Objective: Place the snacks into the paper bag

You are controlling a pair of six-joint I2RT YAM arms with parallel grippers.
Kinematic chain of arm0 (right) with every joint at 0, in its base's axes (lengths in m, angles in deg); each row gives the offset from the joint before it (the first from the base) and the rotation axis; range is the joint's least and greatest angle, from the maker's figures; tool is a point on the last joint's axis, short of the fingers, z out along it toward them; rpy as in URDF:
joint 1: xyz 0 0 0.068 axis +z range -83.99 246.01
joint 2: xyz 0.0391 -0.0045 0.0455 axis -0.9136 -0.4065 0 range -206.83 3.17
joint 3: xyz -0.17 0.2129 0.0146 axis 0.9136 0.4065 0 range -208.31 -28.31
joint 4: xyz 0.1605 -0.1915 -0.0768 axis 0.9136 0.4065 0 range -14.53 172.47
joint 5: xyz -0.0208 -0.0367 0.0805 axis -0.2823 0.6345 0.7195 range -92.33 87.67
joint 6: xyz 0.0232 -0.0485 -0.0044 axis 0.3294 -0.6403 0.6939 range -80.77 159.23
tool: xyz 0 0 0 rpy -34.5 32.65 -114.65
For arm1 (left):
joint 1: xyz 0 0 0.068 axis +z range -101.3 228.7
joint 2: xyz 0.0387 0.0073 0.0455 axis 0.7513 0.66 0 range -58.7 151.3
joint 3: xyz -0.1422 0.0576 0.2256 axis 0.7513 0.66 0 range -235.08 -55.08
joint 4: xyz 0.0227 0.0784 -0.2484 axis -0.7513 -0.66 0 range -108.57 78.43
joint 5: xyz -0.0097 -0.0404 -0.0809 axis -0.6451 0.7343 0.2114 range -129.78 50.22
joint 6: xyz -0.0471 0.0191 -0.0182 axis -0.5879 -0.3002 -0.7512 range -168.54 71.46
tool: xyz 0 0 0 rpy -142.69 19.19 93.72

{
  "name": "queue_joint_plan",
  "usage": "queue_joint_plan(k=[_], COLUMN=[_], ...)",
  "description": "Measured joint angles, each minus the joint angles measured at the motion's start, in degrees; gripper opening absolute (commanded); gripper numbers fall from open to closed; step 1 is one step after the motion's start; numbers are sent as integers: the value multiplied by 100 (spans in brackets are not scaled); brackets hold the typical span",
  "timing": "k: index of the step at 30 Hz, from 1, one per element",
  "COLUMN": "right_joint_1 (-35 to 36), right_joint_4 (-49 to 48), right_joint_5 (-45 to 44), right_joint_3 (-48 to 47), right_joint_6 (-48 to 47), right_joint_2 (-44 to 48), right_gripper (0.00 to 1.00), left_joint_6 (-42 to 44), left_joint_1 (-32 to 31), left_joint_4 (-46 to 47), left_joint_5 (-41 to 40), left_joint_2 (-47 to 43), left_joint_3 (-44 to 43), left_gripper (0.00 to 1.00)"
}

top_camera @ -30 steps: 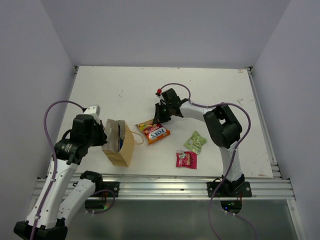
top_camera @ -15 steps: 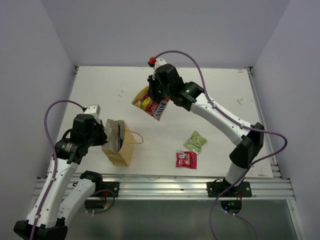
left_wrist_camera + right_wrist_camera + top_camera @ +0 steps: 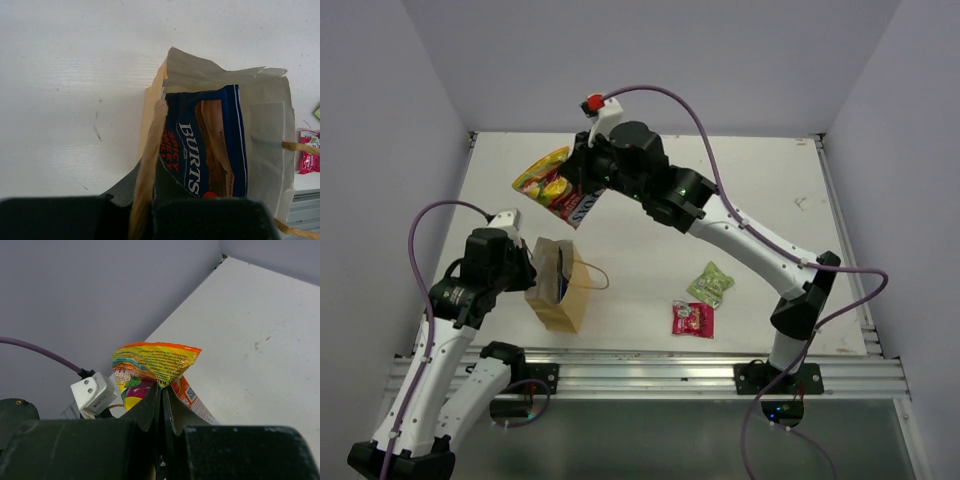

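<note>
Over the table (image 3: 770,180) in the top view, the right gripper (image 3: 582,182) is carrying the red-orange candy bag (image 3: 552,185) in the air, beyond the upright paper bag (image 3: 560,295) beside the left gripper (image 3: 527,272). The pale green packet (image 3: 710,284) and pink packet (image 3: 692,319) are lying close together, well right of the bag.

From the left wrist, the fingers are pinching the bag's string handle (image 3: 149,165), and the dark blue crisp bag (image 3: 205,145) is sitting inside.

From the right wrist, the jaws are clamping the candy bag's side.
</note>
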Motion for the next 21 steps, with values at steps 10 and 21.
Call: queue_joint_plan(k=[10,21], right_joint_1=[437,831], right_joint_4=[-17,-313], right_joint_5=[9,76], right_joint_3=[72,745], right_joint_6=[313,835], right_joint_2=[-483,-496], right_gripper=[0,0], left_joint_6=[13,13], left_joint_1=[0,0], left_joint_4=[2,7], left_joint_5=[164,227], left_joint_2=[-83,-146], left_joint_3=[0,0], left_gripper=[0,0])
